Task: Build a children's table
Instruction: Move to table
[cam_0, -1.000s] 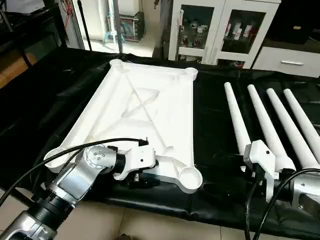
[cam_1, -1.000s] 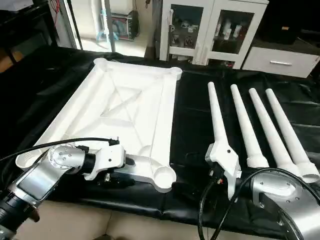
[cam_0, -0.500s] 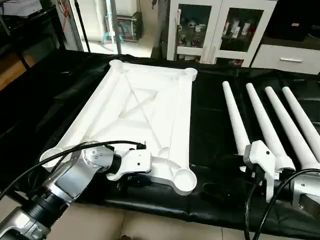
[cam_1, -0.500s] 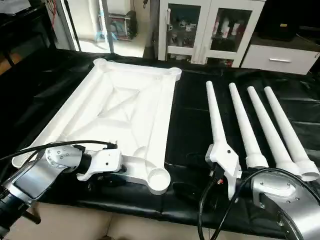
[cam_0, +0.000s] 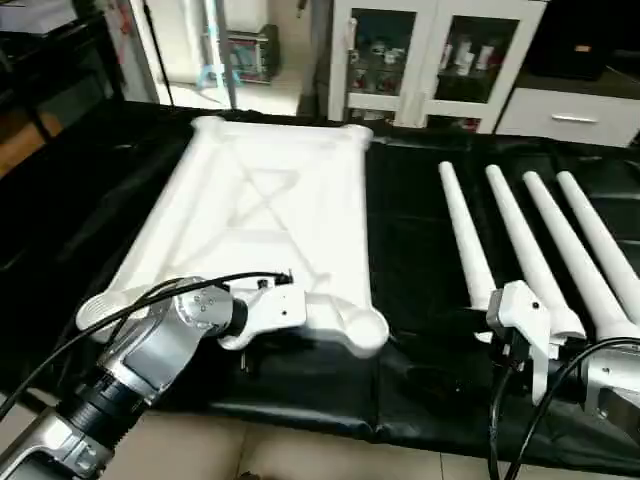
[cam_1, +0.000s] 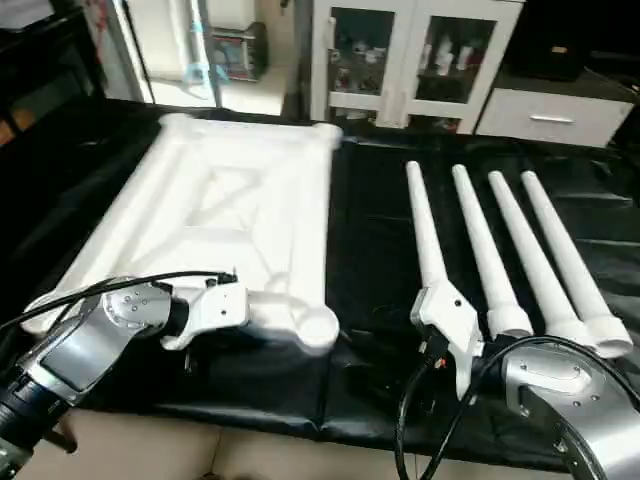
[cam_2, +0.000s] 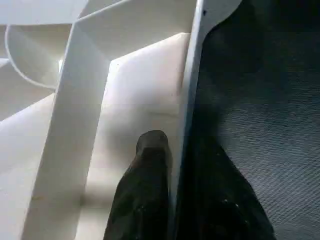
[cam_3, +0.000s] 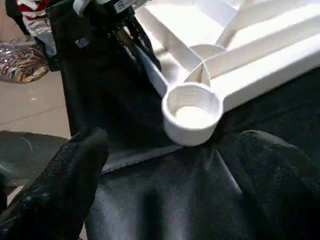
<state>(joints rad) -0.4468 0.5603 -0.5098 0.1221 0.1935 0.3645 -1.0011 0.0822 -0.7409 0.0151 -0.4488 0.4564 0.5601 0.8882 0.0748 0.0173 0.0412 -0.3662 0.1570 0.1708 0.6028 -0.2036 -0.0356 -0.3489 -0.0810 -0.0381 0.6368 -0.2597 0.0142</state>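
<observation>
The table top (cam_0: 270, 220) lies underside up on the left part of the cloth-covered bench (cam_0: 420, 260), with the four legs (cam_0: 530, 250) side by side to its right (well apart from it). The left gripper (cam_2: 172, 165) straddles the top's near rim, one finger inside and one outside, while the right gripper (cam_3: 170, 170) sits nearer the robot than the legs. A cabinet (cam_0: 430, 60) stands behind the bench.

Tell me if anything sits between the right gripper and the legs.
Nothing visible does. The right gripper hangs open just in front of the four legs, with bare black cloth around them.
</observation>
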